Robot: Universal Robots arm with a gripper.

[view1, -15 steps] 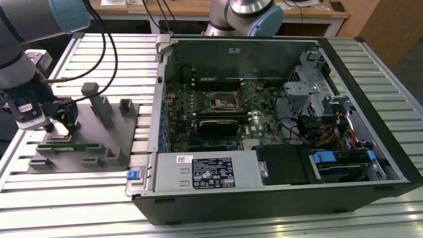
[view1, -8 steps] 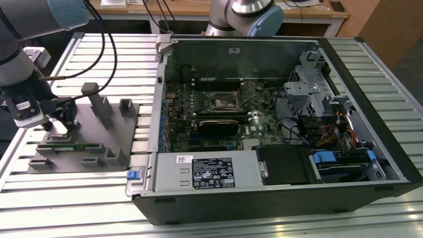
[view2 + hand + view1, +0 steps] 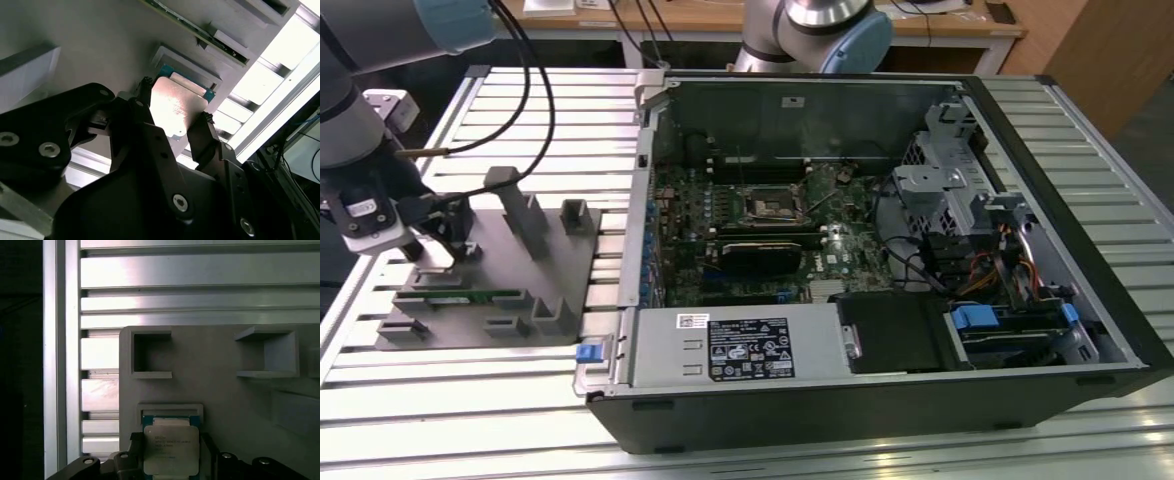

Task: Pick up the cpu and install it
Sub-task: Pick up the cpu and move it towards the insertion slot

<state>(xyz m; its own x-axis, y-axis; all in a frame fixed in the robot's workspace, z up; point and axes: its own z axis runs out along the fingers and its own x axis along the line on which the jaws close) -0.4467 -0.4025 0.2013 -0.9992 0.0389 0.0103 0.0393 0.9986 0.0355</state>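
Note:
The cpu [image 3: 174, 100], a pale silver square chip, sits between my gripper's [image 3: 176, 111] two black fingers, which press on its opposite edges. It hovers just over its pocket [image 3: 170, 416] in the grey holder tray [image 3: 220, 365]. In the first wrist view the cpu [image 3: 169, 447] overlaps that pocket's near edge, with the gripper [image 3: 170, 456] around it. In the exterior view the gripper [image 3: 440, 245] hangs over the holder tray [image 3: 520, 300] at that view's left. The black motherboard socket [image 3: 771, 205] lies inside the open computer case [image 3: 1067, 330].
Grey upright blocks [image 3: 520, 205] stand on the tray beside the gripper, and a green memory stick [image 3: 467, 297] lies in it. The case wall [image 3: 644, 180] rises between tray and motherboard. A second arm's base [image 3: 807, 35] stands behind the case. The slatted aluminium table [image 3: 480, 390] carries everything.

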